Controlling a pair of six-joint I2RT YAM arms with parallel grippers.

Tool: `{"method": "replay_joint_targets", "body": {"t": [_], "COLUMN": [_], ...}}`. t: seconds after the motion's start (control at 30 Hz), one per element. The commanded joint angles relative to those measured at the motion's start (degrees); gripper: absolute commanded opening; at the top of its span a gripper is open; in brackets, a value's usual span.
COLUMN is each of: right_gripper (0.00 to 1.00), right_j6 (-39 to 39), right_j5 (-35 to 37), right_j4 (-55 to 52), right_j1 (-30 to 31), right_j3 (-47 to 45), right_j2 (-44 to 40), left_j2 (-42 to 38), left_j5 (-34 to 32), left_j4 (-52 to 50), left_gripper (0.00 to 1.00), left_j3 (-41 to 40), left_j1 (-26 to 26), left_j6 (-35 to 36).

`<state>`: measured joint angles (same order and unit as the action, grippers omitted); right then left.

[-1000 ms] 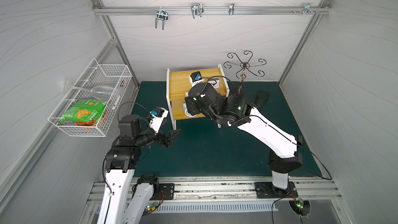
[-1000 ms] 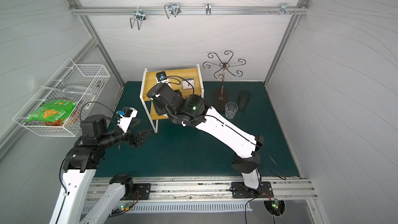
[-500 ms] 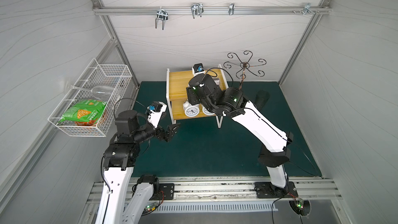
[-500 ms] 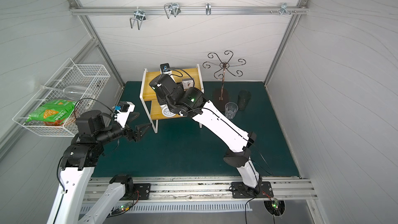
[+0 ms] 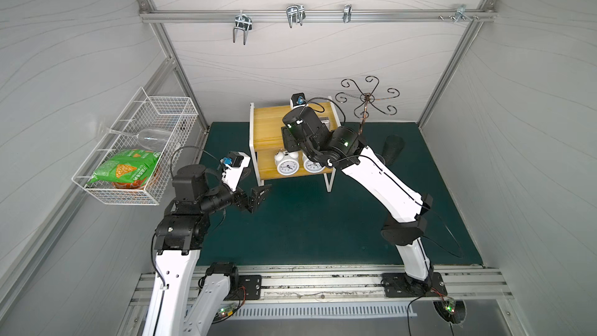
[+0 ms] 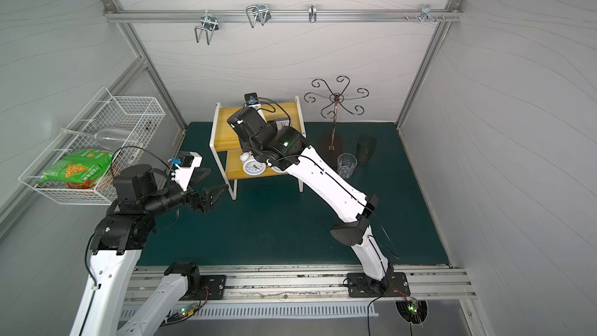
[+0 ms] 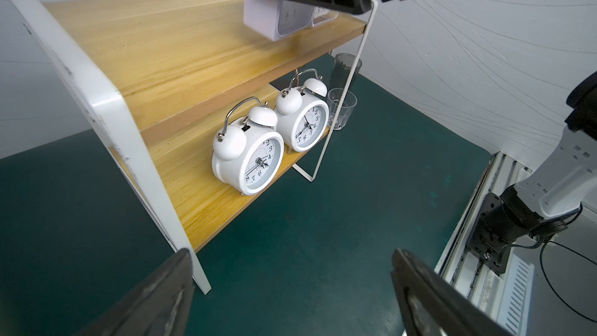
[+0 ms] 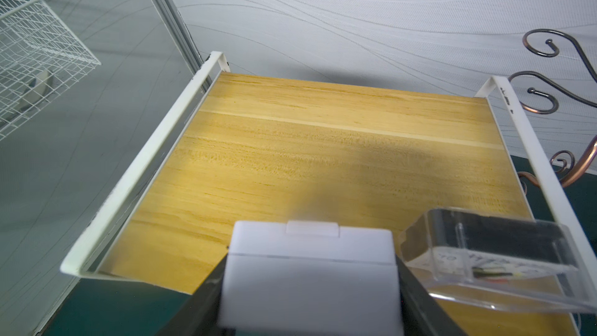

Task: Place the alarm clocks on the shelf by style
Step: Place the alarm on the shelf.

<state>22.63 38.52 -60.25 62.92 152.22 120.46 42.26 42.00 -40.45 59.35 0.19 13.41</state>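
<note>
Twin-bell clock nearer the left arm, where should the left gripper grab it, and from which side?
Probably the round body of the twin-bell clock, fingers on face and back, coming down from above and in front. The second clock stands close beside it, so a side-to-side grip lacks room.

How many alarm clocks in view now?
4. Two round white twin-bell clocks side by side on the lower yellow wooden shelf board; a white square clock held by the right gripper over the upper board; a clear-cased square clock on that board beside it. No others visible.
</note>
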Motion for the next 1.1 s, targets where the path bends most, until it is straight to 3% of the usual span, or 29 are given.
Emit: {"method": "replay_joint_targets", "body": {"t": [0.0,0.5,1.07], "right_gripper": [0.47,0.52,0.64], "right_j6": [-0.02,-0.1,-0.24], "right_j5": [0.42,0.17,-0.14], "right_j4": [-0.31,0.04,0.74], "right_j1": [-0.38,-0.52,-0.51], "right_j3": [1.72,1.77,1.69], "right_j2": [0.93,1.7,1.59], "left_j2": [-0.07,-0.01,0.11], "left_j5": [1.34,1.32,1.49], "left_j4": [2.87,3.01,3.31], "left_gripper": [0.98,0.98,0.99], "left_j3": [2.04,1.47,1.38], "left_j1": [-0.22,-0.27,-0.23], "left_j6": [-0.91,-1.18,-1.37]}}
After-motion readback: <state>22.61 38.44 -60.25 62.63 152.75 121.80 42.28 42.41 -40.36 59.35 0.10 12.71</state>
